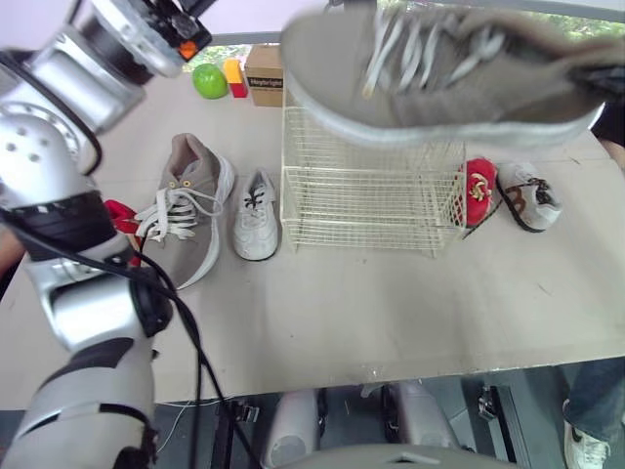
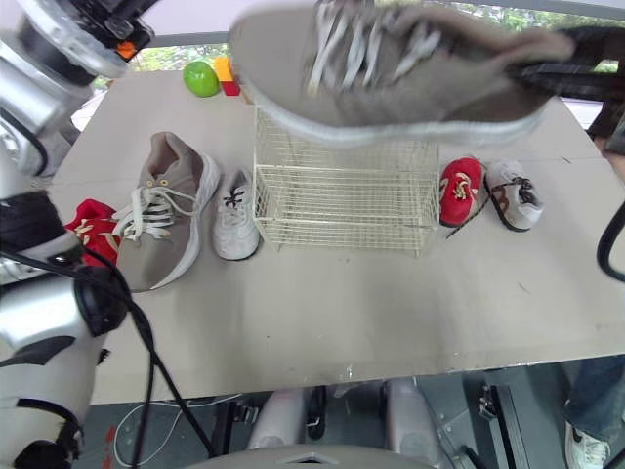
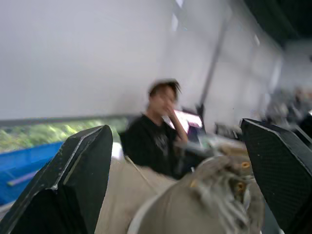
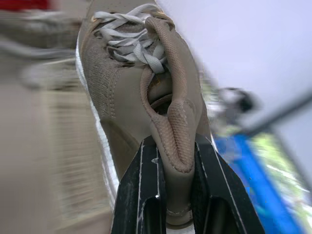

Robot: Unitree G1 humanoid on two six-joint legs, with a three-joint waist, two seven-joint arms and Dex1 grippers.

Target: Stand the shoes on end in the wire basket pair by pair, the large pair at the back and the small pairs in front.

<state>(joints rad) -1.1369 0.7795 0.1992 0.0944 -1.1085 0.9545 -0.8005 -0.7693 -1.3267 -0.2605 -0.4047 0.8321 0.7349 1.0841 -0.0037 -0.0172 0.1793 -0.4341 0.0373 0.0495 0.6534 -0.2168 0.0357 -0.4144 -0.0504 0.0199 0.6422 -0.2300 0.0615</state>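
Observation:
A large grey-brown shoe (image 1: 439, 73) hangs high above the white wire basket (image 1: 363, 205). My right gripper (image 4: 173, 146) is shut on its heel collar. My left gripper (image 3: 173, 129) is raised beside the shoe's toe end, open, fingers wide apart with the toe between them, not touching. The second large shoe (image 1: 186, 210) lies left of the basket, with a small white shoe (image 1: 256, 203) next to it. One small red shoe (image 2: 90, 227) lies partly hidden behind my left arm. Right of the basket are another red shoe (image 1: 478, 191) and a white-and-brown shoe (image 1: 528, 195).
A green ball (image 1: 209, 80), a yellow-and-red block (image 1: 234, 76) and a small cardboard box (image 1: 264, 76) stand at the table's back edge. A person (image 3: 156, 141) sits beyond the table. Someone's leg and shoe (image 1: 591, 415) show at the front right corner.

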